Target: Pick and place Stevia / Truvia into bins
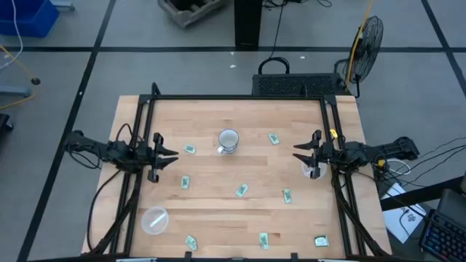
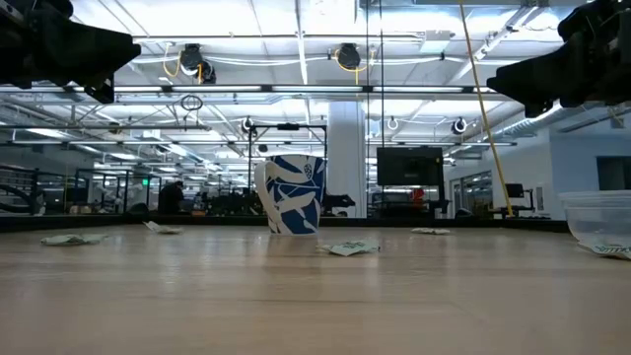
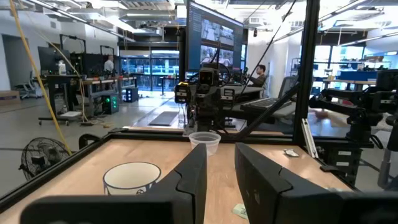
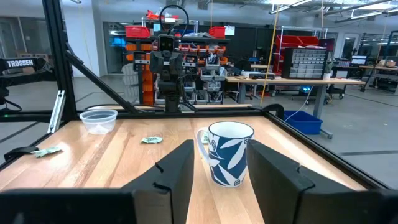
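Bright ceiling lights and rows of workbenches fill the big lab behind the wooden table (image 1: 218, 196), which sits inside a black frame. Near the middle of the far half stands a white mug with a blue leaf pattern (image 1: 228, 140), upright, its handle towards the near left.

Small pale green sweetener packets lie scattered flat on the wood, none of them in a tub as far as I can see. One lies just left of the mug (image 1: 190, 149), another to its right (image 1: 274, 138). Three more sit across the middle of the table (image 1: 186, 182), (image 1: 241, 191), (image 1: 287, 195), and three lie along the near edge (image 1: 191, 241), (image 1: 263, 239), (image 1: 321, 241).

One clear plastic tub (image 1: 154, 219) stands at the near left, well apart from the mug. The other clear tub (image 1: 312, 170) stands at the right side, partly under the right arm's tip.

The left gripper (image 1: 170, 155) hangs above the left edge of the table, pointing towards the mug, fingers parted with a narrow gap and nothing between them. The right gripper (image 1: 300, 153) hangs above the right edge, facing the left one across the table, fingers spread a bit wider and also empty. From table height both grippers show well clear of the wood.
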